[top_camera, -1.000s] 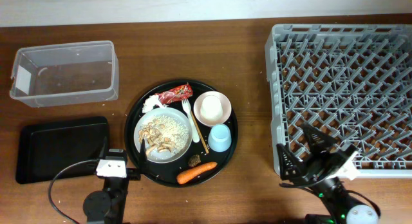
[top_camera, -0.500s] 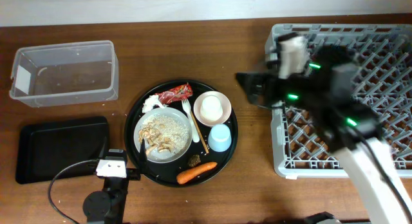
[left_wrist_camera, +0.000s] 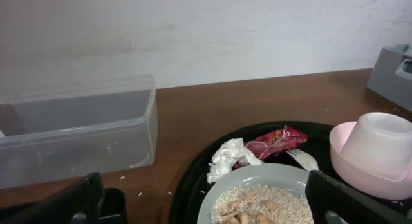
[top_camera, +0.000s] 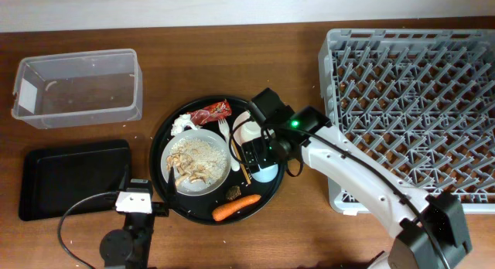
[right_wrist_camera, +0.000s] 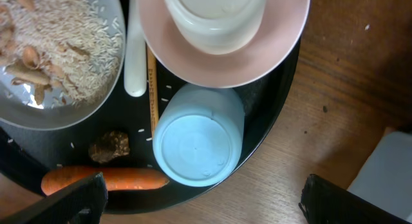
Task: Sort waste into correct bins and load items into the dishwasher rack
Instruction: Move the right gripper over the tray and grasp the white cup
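The round black tray (top_camera: 160, 141) holds the plate (top_camera: 195, 162) of rice with brown bits, tissue (top_camera: 182, 124), red wrapper (top_camera: 210, 112), carrot (top_camera: 236, 209), dark lump (top_camera: 233, 193), fork and chopsticks. My right gripper (top_camera: 259, 154) is open and hovers over the upturned light blue cup (right_wrist_camera: 199, 143), its fingers (right_wrist_camera: 212, 205) apart and touching nothing. The pink bowl (right_wrist_camera: 219, 31) holds the small white cup (right_wrist_camera: 215, 15). My left gripper (top_camera: 139, 193) is open (left_wrist_camera: 206, 211) and empty at the tray's front-left edge. The grey rack (top_camera: 418, 107) stands at the right.
The clear tub (top_camera: 77, 87) sits at the back left, the flat black tray (top_camera: 73, 180) in front of it. In the left wrist view the tub (left_wrist_camera: 77, 137) is to the left, with tissue (left_wrist_camera: 228, 159) and wrapper (left_wrist_camera: 273, 141) ahead. Loose rice grains lie on the table.
My right arm swung from the table's front right, passed over the rack, and now reaches left over the round tray above the blue cup. The left arm has not moved.
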Available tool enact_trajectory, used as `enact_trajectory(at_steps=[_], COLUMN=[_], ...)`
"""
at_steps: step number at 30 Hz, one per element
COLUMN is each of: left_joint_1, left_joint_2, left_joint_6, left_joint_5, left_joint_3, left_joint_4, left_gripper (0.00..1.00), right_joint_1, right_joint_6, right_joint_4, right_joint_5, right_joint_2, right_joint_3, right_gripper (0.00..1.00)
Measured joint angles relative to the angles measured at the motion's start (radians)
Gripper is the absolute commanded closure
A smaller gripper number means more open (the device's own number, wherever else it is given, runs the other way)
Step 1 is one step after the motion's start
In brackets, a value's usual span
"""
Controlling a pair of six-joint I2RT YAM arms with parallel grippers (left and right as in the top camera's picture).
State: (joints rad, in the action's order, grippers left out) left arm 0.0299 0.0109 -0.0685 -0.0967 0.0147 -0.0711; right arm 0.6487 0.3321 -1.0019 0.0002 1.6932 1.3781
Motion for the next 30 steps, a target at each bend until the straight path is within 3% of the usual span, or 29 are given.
enact_trajectory(at_steps=[9,10,11,23,26,30], left_joint_1=[0.0,0.0,0.0,0.0,0.0,0.0], left_joint_2=[0.0,0.0,0.0,0.0,0.0,0.0], left_joint_6=[0.0,0.0,0.0,0.0,0.0,0.0], left_joint_5=[0.0,0.0,0.0,0.0,0.0,0.0], left_joint_3=[0.0,0.0,0.0,0.0,0.0,0.0], left_joint_4=[0.0,0.0,0.0,0.0,0.0,0.0], left_gripper=[0.01,0.01,0.01,0.01,0.01,0.01], right_joint_1=[0.0,0.0,0.0,0.0,0.0,0.0], right_joint_6=[0.035,0.036,0.04,0.109,0.113,0.114], right_joint_4=[0.042,0.045,0.056,0.079,0.044,-0.153], right_joint_5=[-0.05,-0.051,-0.048,-0.007,-0.008,-0.003], right_joint_2=[0.169,0.177,0.186,0.213,0.213,0.223], right_joint_3=[0.0,0.0,0.0,0.0,0.009,0.133], right_gripper=[0.01,0.03,0.12,0.37,0.37,0.38])
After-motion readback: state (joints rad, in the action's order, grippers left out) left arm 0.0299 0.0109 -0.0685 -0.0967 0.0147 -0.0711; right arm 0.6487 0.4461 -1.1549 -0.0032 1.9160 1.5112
